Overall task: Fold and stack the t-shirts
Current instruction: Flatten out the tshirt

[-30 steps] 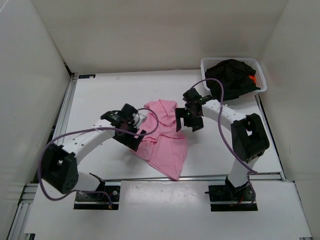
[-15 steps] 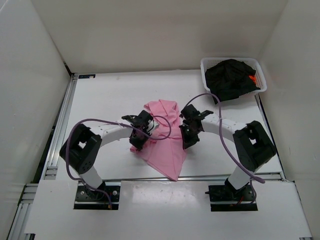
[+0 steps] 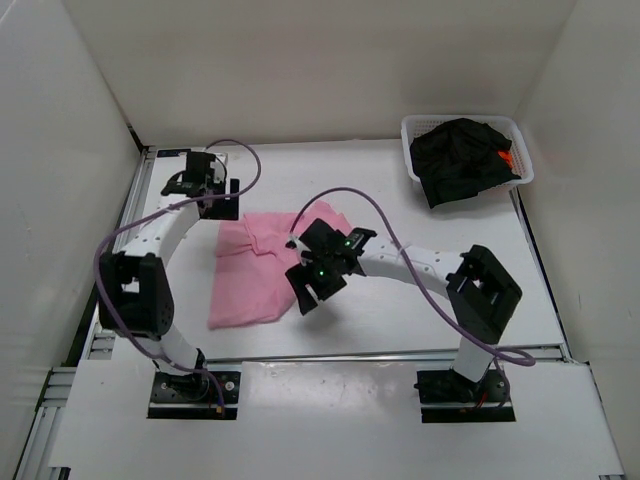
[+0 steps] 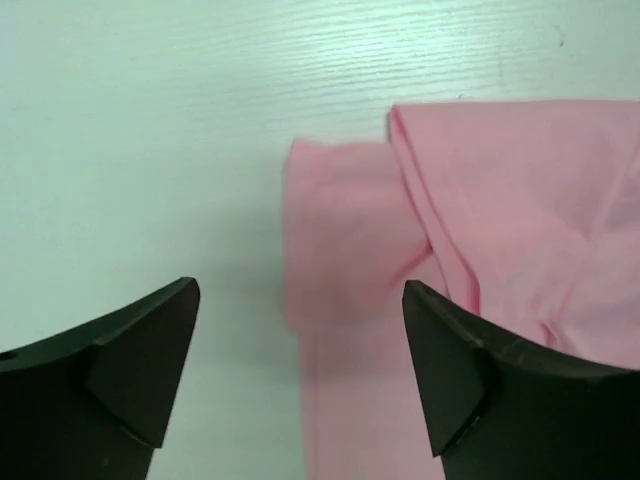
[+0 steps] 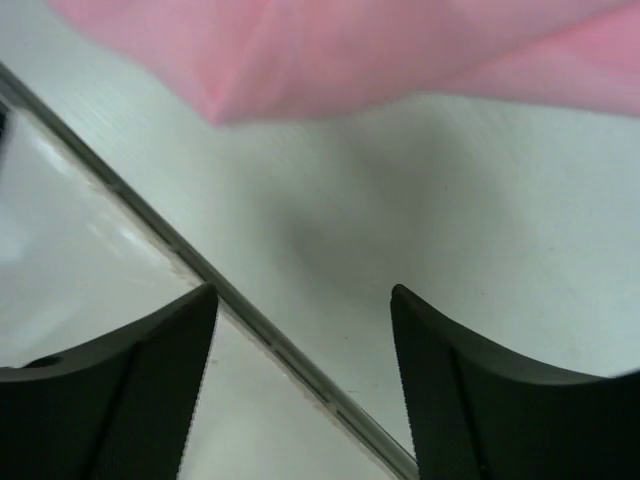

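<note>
Both left claw (image 4: 300, 290) and right claw (image 5: 302, 292) have released the pink t-shirt (image 3: 255, 270).

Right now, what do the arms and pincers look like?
Both the left arm and right arm have white links and chunky black joints, each trailed by a loose purple cable. The left pincer and right pincer have matte black wedge-shaped fingers. Small green lights glow by the right wrist.

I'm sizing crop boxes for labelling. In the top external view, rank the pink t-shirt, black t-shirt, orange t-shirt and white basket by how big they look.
1. pink t-shirt and white basket: alike, too close to rank.
2. black t-shirt, filling most of the basket.
3. orange t-shirt, only a sliver showing.
</note>
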You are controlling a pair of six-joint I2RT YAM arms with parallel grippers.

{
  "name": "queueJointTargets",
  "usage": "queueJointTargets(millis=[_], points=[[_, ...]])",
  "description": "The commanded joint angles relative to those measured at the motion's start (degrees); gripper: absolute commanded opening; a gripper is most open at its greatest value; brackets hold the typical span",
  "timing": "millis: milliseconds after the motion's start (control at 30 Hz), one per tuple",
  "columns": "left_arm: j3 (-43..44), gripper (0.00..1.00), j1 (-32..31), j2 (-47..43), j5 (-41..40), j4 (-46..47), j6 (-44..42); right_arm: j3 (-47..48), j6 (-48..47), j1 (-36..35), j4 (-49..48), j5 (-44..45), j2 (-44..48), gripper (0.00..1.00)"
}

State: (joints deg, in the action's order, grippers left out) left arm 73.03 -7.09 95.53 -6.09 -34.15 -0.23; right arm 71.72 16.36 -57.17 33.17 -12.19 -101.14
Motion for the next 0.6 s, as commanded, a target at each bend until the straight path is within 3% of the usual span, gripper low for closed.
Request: queueJointTargets(millis=[0,133,233,367,500,567], points=[[-2.2,1.0,-0.7,-8.1,0.5,-2.3,0.2,4.1,-2.7,4.2,1.2,-4.7,1.6,0.76],[-8.7,1.0,-0.7,-15.7,5.1,-12.3,0.2,11.5,3.7,9.3,0.0,-0.7,1.4,0.78],[-15.1,0.96,-0.7,-15.7,2.8,-20.2,0.2,19.0,9.6,12.6,2.7,4.2,-5.0,0.78],[-23.5,0.94,2.9,-15.2,-3.6,-18.6,0.2,37.7,15.4,15.8,8.2,10.1,-15.9,0.78],[-23.0,0.97,5.8,-13.2,-1.8,-18.6,0.2,49.8,19.0,17.7,11.3,10.6,-26.7,0.79],[-23.8,0.97,5.8,-10.6,-1.8,-18.6,0.2,51.4,21.1,17.7,13.3,14.5,-29.1,0.79]])
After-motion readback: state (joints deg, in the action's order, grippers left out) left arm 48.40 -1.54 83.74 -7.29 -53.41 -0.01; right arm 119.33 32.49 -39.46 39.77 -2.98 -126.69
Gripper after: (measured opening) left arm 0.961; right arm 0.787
